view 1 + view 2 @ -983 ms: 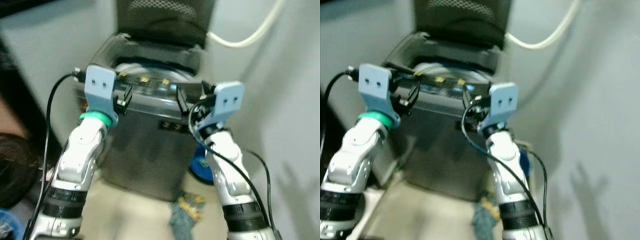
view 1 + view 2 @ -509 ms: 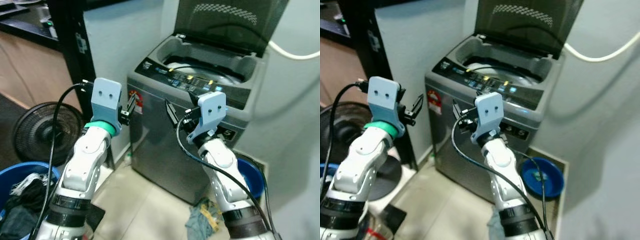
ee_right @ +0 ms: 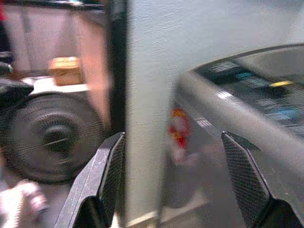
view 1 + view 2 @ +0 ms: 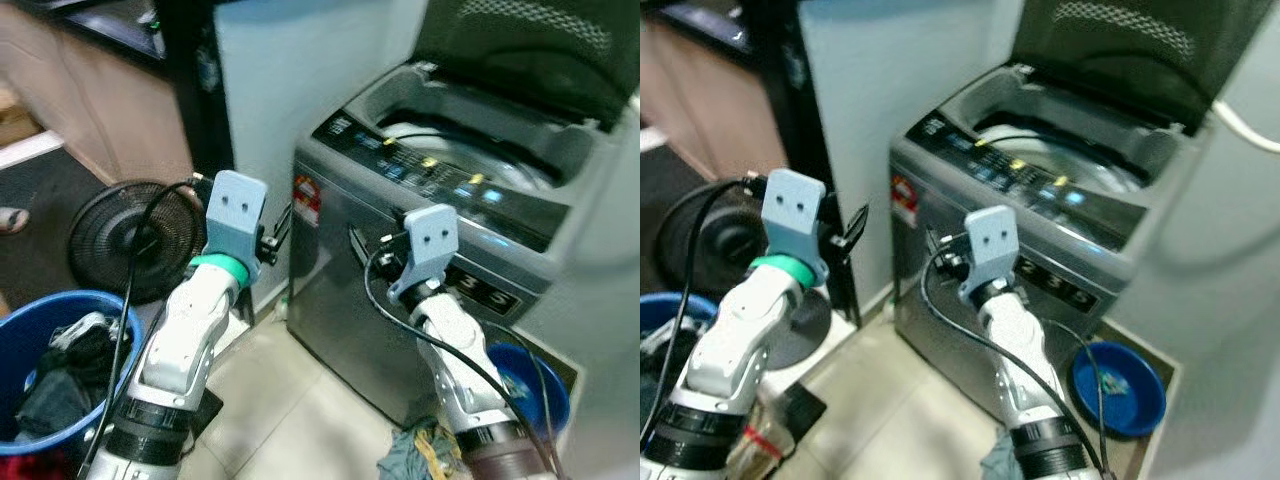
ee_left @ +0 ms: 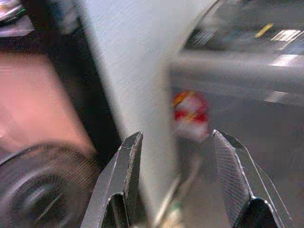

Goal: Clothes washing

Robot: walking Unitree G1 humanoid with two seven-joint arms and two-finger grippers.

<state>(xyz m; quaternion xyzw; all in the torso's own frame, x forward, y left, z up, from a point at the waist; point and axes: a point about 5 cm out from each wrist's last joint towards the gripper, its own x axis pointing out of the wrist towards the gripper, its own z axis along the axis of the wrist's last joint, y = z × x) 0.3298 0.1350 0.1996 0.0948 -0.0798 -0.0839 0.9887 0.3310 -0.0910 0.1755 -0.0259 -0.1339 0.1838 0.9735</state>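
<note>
Both tools are raised in the air in front of the washer, each spread wide and holding nothing. The left tool (image 5: 175, 185) is held up before a white wall panel (image 4: 290, 70) beside the washer's left side, its black fingers (image 5: 121, 178) parted. The right tool (image 3: 173, 185) sits just in front of the washer's front left corner, its fingers (image 3: 107, 175) equally far apart.

The washer (image 4: 400, 300) is a grey top-loader standing to the right and farther off, its dark lid (image 4: 530, 45) raised and the drum (image 4: 470, 150) open to view. A control panel (image 4: 440, 175) with small yellow and blue lights runs along its near top edge, and a red and white sticker (image 4: 306, 199) sits on its front upper left corner.

On the floor at the near left, a blue basket (image 4: 45, 370) holds dark clothes (image 4: 60, 375). A black fan (image 4: 135, 235) stands behind it, near the wall panel. To the near right, by the washer's foot, lie a blue basin (image 4: 535, 385) and a crumpled cloth (image 4: 415, 460) on the pale tiled floor (image 4: 285, 400). The pictures are somewhat blurred.
</note>
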